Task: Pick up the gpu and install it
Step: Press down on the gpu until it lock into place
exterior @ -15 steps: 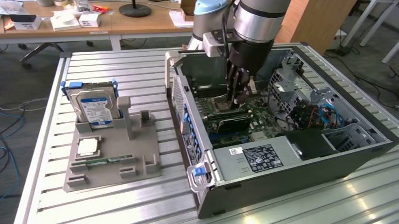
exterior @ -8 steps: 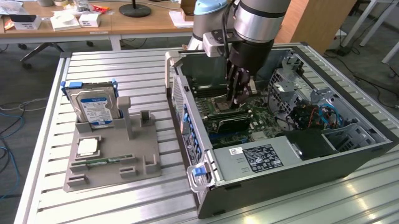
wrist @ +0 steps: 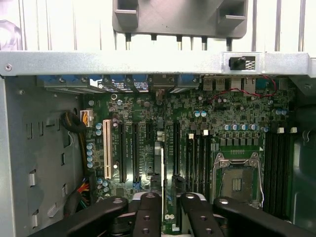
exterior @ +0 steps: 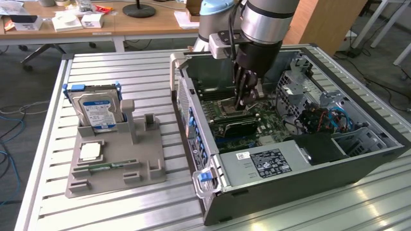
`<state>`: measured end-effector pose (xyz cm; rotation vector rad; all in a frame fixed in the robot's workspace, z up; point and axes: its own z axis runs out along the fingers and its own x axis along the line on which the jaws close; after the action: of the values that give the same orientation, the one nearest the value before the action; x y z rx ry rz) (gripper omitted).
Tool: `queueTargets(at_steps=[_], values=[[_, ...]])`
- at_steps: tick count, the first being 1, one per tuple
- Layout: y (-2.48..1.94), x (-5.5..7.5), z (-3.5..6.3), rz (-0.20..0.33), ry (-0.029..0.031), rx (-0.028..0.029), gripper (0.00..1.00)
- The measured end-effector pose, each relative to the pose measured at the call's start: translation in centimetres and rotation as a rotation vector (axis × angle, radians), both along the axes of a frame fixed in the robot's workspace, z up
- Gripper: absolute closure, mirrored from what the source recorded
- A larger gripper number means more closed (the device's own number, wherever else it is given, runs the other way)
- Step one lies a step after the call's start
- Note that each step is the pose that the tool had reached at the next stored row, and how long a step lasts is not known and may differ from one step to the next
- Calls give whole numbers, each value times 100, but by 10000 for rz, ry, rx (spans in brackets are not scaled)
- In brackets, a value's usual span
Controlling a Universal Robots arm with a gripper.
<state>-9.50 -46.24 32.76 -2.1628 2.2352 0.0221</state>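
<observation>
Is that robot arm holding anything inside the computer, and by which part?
It cannot be told. The gripper sits right at the upper edge of the gpu, which stands edge-on over the motherboard, but no grip is clear.

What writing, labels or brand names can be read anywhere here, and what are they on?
No text reads clearly enough to quote.
Blue-and-white label on the silver hard drive: print too small.
White-and-black sticker on the grey metal power supply box: print blurred.
Small white sticker beside it: unreadable.
Green motherboard: white markings too small.
</observation>
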Motion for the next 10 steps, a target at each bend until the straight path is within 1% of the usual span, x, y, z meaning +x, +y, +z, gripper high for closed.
queueTargets(at_steps=[2, 3, 4, 10], values=[[0, 0, 0, 0, 0, 0, 86], [0, 0, 0, 0, 0, 0, 86], [0, 0, 0, 0, 0, 1, 90], [0, 0, 0, 0, 0, 0, 90]])
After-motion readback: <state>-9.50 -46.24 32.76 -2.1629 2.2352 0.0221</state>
